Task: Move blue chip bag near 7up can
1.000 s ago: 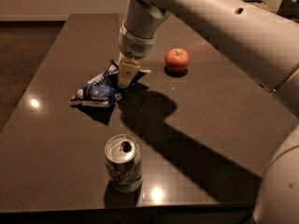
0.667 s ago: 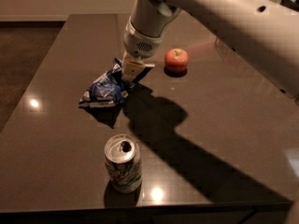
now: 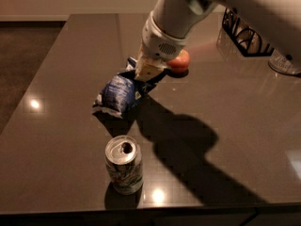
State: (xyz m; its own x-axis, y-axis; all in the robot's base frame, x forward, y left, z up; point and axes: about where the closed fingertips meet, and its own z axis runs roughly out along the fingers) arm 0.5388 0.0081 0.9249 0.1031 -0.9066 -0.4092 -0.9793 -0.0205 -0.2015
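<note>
The blue chip bag [image 3: 118, 94] is dark blue with white edges and hangs tilted just above the dark table [image 3: 70, 55], near its middle. My gripper [image 3: 145, 74] is shut on the bag's upper right corner and reaches down from the white arm at the top. The 7up can [image 3: 124, 165] stands upright near the table's front edge, below and slightly right of the bag, with a gap between them.
A red apple [image 3: 180, 62] lies just behind the gripper, partly hidden by it. A black wire rack [image 3: 244, 34] and a clear glass object [image 3: 284, 62] stand at the far right. The table's front edge runs just below the can.
The gripper has lifted the bag's corner and carried the bag a little toward the front and right, closer to the can. The arm now hides part of the apple.
</note>
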